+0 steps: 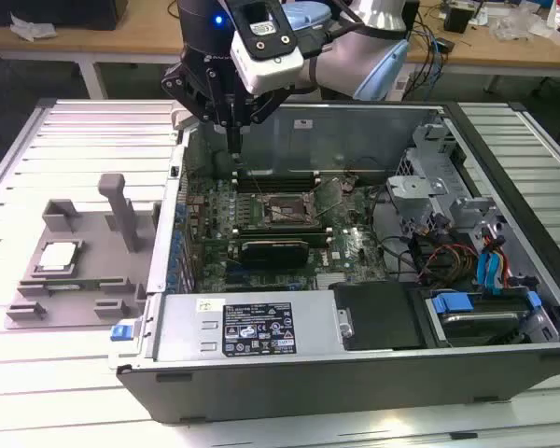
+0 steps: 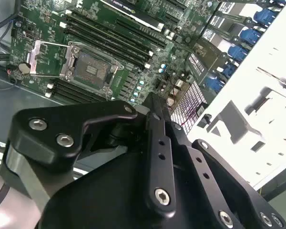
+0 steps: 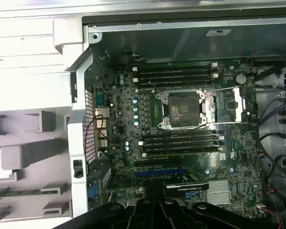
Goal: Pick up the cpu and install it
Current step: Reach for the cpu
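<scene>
**Silver chip on its tray, far from the socket**

Silver-topped and flat, the cpu (image 1: 58, 257) lies on the grey tray (image 1: 37, 313), well apart from the socket (image 1: 282, 210) and beyond the case wall (image 1: 163, 252), toward the exterior view's left. That view is the one that lets me place the chip.

My gripper (image 1: 233, 145) hangs above the motherboard (image 1: 355, 247), up from the socket and a little to the exterior view's left of it. My fingers are drawn together with nothing between them.

In both wrist views the socket (image 2: 90, 67) (image 3: 182, 107) is much plainer to me: its metal frame is swung open beside it and the dark contact field is bare. The first wrist view also shows long memory slots (image 3: 178, 74) on two sides of the socket, with my gripper (image 3: 155, 193) near them.
</scene>
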Controlling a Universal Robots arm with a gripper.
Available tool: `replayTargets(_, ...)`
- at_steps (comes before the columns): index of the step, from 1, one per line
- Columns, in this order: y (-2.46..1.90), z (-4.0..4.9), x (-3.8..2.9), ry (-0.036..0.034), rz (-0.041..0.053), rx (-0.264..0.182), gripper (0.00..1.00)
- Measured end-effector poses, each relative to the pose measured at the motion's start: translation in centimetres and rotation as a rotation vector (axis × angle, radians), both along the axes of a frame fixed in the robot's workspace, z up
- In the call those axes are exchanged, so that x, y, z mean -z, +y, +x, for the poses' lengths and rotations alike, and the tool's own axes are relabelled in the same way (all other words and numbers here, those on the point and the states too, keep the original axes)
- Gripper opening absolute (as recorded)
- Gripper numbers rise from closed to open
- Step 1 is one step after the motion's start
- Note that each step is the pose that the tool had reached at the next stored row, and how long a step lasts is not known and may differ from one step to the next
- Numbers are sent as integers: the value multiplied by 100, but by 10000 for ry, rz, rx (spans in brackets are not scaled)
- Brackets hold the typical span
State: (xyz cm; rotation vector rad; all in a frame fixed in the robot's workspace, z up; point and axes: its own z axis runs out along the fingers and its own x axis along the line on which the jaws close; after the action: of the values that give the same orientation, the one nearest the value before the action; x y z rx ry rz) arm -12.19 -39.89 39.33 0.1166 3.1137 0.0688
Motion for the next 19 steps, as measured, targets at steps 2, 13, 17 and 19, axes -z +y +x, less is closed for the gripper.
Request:
replayTargets(2, 0, 0, 0, 0, 1, 0, 11)
replayTargets(13, 0, -54, 0, -1, 1, 0, 11)
replayTargets(17, 0, -89, 0, 0, 1, 1, 11)
replayTargets(19, 0, -105, 0, 0, 1, 0, 11)
